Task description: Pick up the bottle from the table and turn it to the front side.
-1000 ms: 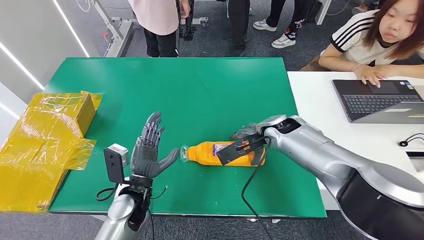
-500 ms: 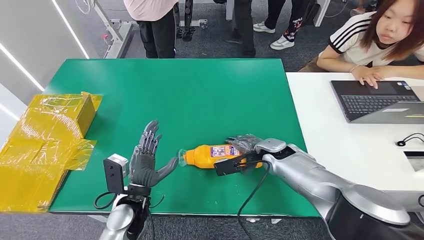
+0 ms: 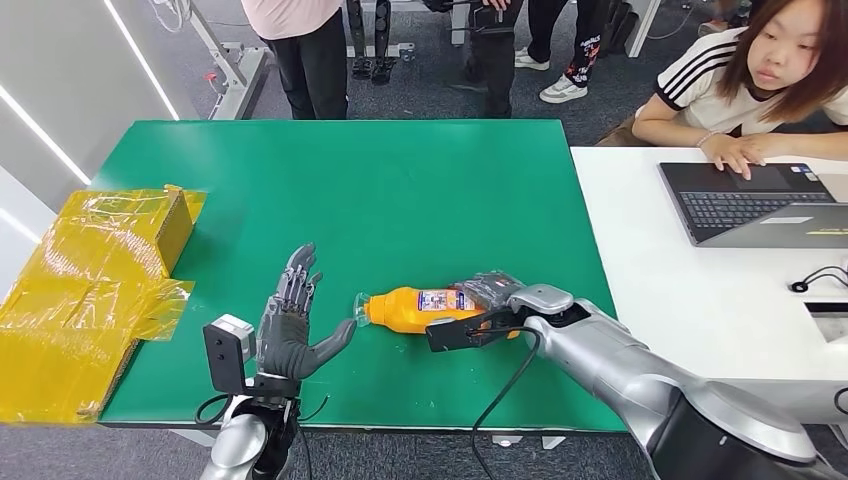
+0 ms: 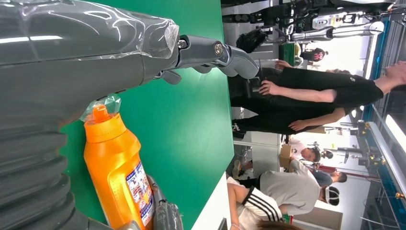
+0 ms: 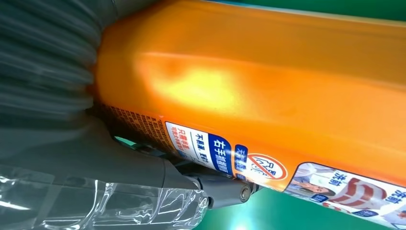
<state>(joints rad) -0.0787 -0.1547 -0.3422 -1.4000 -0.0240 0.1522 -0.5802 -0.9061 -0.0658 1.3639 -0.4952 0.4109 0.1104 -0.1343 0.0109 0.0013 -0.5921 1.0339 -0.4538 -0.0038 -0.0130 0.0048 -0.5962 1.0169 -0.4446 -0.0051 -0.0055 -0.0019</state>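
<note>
An orange bottle (image 3: 425,307) with a printed label lies on its side on the green table (image 3: 400,200), cap pointing toward my left hand. My right hand (image 3: 490,295) grips the bottle's base end, fingers wrapped over it. The right wrist view shows the bottle (image 5: 268,86) pressed against the palm, label side near the fingers. My left hand (image 3: 290,320) stands upright with fingers spread, its thumb close to the wrapped cap, holding nothing. In the left wrist view the bottle (image 4: 117,177) lies just past the thumb (image 4: 210,52).
A yellow taped cardboard box (image 3: 95,270) sits at the table's left edge. A white desk (image 3: 680,280) with a laptop (image 3: 760,200) adjoins on the right, where a person (image 3: 750,70) sits. Other people stand beyond the far edge.
My right hand has closed around the bottle's base. The left hand has barely moved.
</note>
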